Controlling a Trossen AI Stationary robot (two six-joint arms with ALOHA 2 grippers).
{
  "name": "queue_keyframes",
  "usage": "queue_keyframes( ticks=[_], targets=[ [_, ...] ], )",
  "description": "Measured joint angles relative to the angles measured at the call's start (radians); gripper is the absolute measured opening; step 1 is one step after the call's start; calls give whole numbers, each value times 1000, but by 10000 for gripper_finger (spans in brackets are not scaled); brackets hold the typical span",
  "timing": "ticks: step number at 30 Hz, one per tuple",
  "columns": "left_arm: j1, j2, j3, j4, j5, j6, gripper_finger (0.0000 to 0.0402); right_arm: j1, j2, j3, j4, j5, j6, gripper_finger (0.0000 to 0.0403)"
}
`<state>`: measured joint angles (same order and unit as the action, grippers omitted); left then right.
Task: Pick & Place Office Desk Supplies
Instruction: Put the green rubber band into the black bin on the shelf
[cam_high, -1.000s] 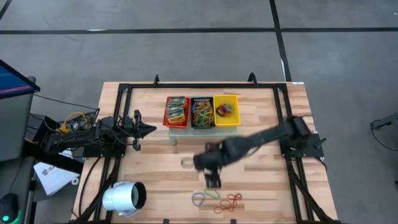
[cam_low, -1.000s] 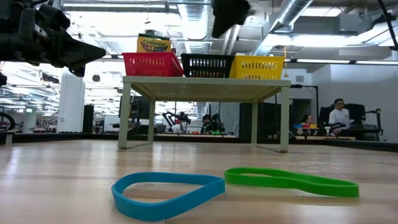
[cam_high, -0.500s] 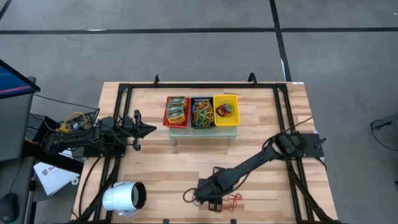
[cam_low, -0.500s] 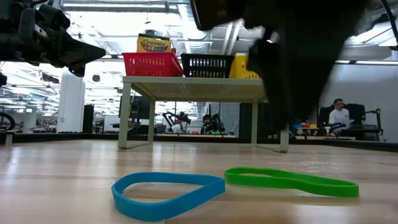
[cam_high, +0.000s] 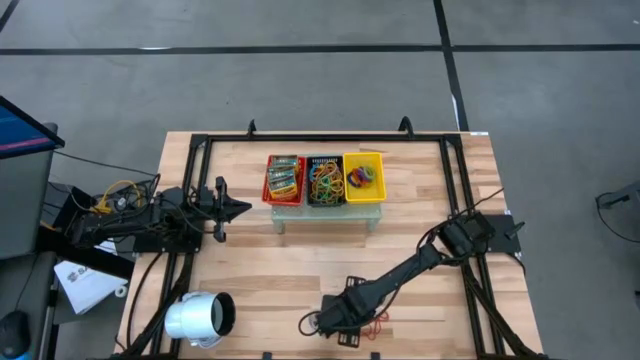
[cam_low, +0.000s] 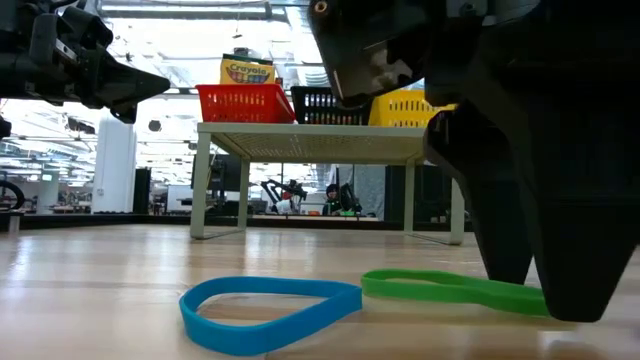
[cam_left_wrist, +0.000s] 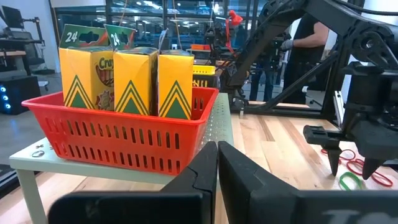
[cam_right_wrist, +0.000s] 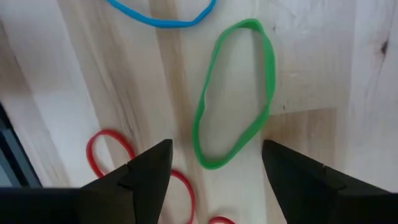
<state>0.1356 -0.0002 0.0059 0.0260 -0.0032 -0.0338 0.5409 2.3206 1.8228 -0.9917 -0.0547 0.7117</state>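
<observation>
1. The right hand (cam_right_wrist: 211, 165), a second ago up over the middle of the table, now sits low at the surface's front edge.
2. Its spread fingers (cam_low: 520, 200) now straddle the green band (cam_right_wrist: 233, 93).

This is a robotics lab in a large industrial hall. Exposed silver ducts (cam_low: 470, 25) and pipes run under a high ceiling with strip lights. The wooden tabletop (cam_high: 290, 265) stands on a grey concrete floor (cam_high: 300, 80) marked with dark lines, boxed in a black metal frame (cam_high: 200, 140) that carries the arms. Loose cables (cam_high: 115, 195) and a monitor (cam_high: 20, 130) sit beside it. Beyond, more robot arms (cam_left_wrist: 261, 43) stand at other benches, and people (cam_low: 545, 180) sit at desks.
</observation>
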Motion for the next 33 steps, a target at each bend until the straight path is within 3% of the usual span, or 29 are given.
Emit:
queue_keyframes(
  ticks=[5, 9, 19, 28, 33],
  targets=[
    [0, 0, 0, 0, 0, 0, 8, 4, 1, -15, 10, 59, -13, 214],
    [0, 0, 0, 0, 0, 0, 8, 18, 3, -16, 14, 124, -1, 153],
    [0, 0, 0, 0, 0, 0, 8, 35, 4, -16, 27, 140, -4, 11],
    [0, 0, 0, 0, 0, 0, 8, 50, -33, -24, -1, 146, -38, 4],
    [0, 0, 0, 0, 0, 0, 8, 54, -125, -21, -52, 146, -39, 2]
  ],
)
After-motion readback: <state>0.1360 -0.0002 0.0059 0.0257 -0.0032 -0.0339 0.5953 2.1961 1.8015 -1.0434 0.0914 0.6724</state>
